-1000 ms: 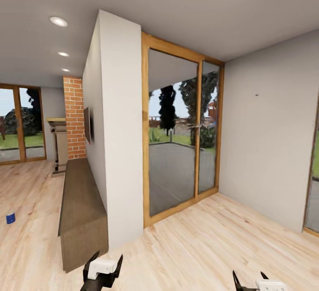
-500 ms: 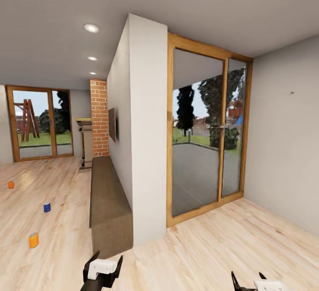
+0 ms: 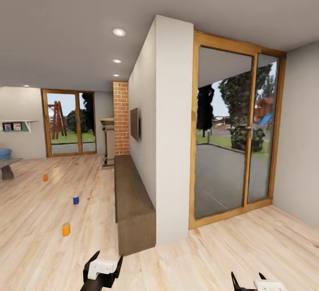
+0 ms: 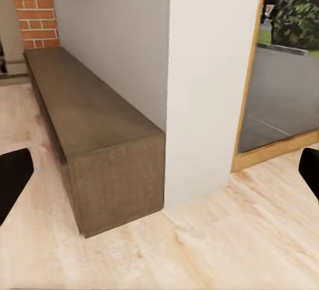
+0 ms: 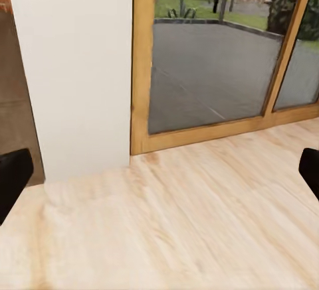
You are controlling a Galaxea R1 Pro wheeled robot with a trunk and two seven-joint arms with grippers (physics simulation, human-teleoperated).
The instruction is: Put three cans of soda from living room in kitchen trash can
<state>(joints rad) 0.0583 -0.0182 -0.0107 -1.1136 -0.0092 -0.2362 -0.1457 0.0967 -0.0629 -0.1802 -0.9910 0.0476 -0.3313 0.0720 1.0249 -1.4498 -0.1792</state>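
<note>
Three soda cans, the near orange one [image 3: 66, 229], the blue [image 3: 75, 200] and the far orange [image 3: 45, 177], are seen on the floor ahead-left of the left gripper [image 3: 103, 268]. Both it and the right gripper [image 3: 250, 281] are held spread wide, nothing grasped.

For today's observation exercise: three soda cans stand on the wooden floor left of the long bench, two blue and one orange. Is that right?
Not quite. The head view shows two orange cans and one blue can; they do stand on the wooden floor left of the long bench.
</note>
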